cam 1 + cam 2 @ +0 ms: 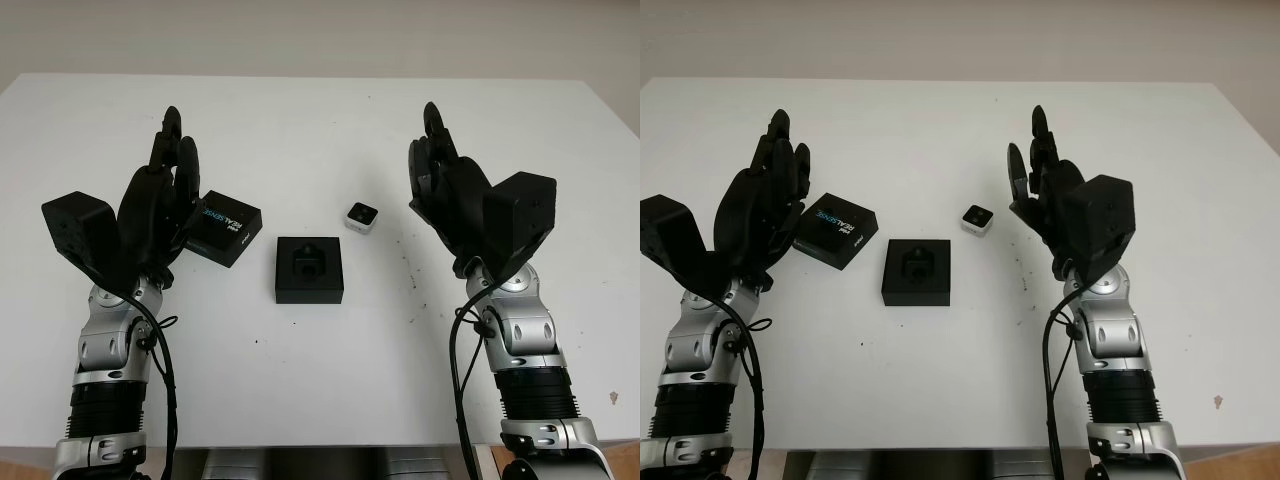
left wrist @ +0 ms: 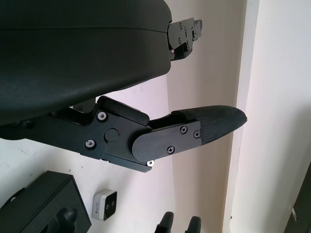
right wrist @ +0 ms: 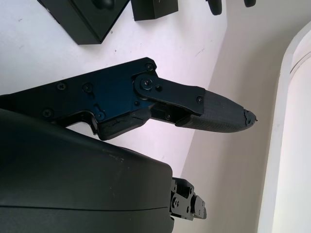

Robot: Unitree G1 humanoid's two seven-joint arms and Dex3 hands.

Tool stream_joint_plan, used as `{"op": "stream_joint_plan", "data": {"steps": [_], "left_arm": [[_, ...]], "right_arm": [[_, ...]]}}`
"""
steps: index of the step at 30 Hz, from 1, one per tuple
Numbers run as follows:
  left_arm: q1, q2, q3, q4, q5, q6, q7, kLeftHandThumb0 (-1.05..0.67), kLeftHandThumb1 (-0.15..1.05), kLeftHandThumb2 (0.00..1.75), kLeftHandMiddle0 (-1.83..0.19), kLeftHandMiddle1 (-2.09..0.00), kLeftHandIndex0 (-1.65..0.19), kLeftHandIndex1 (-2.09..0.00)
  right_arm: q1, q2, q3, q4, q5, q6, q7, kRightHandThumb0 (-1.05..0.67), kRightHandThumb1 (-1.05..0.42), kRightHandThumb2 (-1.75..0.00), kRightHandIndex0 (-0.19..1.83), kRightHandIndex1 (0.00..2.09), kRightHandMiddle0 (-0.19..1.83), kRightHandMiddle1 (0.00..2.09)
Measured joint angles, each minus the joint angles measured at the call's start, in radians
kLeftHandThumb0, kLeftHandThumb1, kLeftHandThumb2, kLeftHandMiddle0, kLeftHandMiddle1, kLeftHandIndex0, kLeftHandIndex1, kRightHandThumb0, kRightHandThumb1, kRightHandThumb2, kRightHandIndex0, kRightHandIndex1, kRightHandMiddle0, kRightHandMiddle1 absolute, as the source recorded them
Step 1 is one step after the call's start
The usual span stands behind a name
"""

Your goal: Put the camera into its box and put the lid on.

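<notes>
Nearest the robot, a broad stretch of bare white surface (image 1: 330, 380) runs from its front edge up to the things, with the two arms rising from that edge at either side. The black box (image 1: 309, 269) sits open near the middle, a moulded recess in its top, with bare surface on all sides of it. Left of it, the lid (image 1: 224, 227) lies tilted, its top reading "REAL SENSE" in white; its left end is partly hidden behind the left hand (image 1: 165, 195). That hand is raised above the surface, open, holding nothing. The small white camera (image 1: 361, 216) stands just beyond the box's right corner, apart from it. The right hand (image 1: 445, 180) is raised to the camera's right, open and holding nothing. Beyond, bare surface reaches to the far edge and wall.
</notes>
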Motion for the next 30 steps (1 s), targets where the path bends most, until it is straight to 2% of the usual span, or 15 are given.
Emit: {"op": "stream_joint_plan", "data": {"steps": [8, 10, 14, 17, 20, 25, 30], "left_arm": [[0.019, 0.001, 0.0, -0.027, 0.0, 0.025, 0.001, -0.81, 1.05, 0.64, 0.19, 0.0, 0.19, 0.0], [0.019, 0.001, 0.0, -0.026, 0.001, 0.025, 0.001, -0.81, 1.05, 0.65, 0.19, 0.0, 0.19, 0.0], [0.019, 0.001, -0.001, -0.02, 0.001, 0.024, 0.001, -0.8, 1.05, 0.65, 0.19, 0.0, 0.19, 0.0], [0.019, 0.001, -0.001, -0.014, 0.001, 0.022, 0.001, -0.79, 1.05, 0.65, 0.19, 0.0, 0.19, 0.0], [0.018, 0.001, -0.002, -0.013, 0.001, 0.015, 0.001, -0.78, 1.05, 0.66, 0.19, 0.0, 0.19, 0.0], [0.017, 0.001, -0.005, -0.01, 0.001, 0.013, 0.001, -0.78, 1.05, 0.65, 0.19, 0.0, 0.19, 0.0], [0.018, 0.001, -0.004, -0.012, 0.001, 0.015, 0.004, -0.8, 1.05, 0.63, 0.19, 0.0, 0.19, 0.0]], "right_arm": [[0.011, -0.003, 0.012, -0.016, -0.008, 0.037, 0.019, -0.85, -1.05, -0.66, -0.19, 0.0, -0.19, 0.0], [0.011, -0.003, 0.019, -0.017, -0.027, 0.045, 0.009, -0.8, -1.05, -0.57, -0.19, 0.0, -0.18, 0.01], [0.009, 0.0, 0.02, -0.007, -0.101, 0.011, -0.099, -0.71, -1.03, -0.16, -0.02, 0.09, -0.03, 0.08], [-0.014, -0.008, 0.029, 0.04, -0.168, -0.039, -0.151, -0.66, -0.98, -0.07, 0.11, 0.15, 0.06, 0.12], [-0.06, -0.05, 0.069, 0.113, -0.266, -0.08, -0.177, -0.68, -0.94, -0.05, 0.19, 0.18, 0.12, 0.16], [-0.171, -0.13, 0.159, 0.277, -0.423, -0.114, -0.186, -0.72, -0.91, -0.04, 0.21, 0.18, 0.17, 0.15], [-0.25, -0.159, 0.224, 0.438, -0.497, -0.145, -0.183, -0.75, -0.89, -0.05, 0.23, 0.17, 0.25, 0.13]]}}
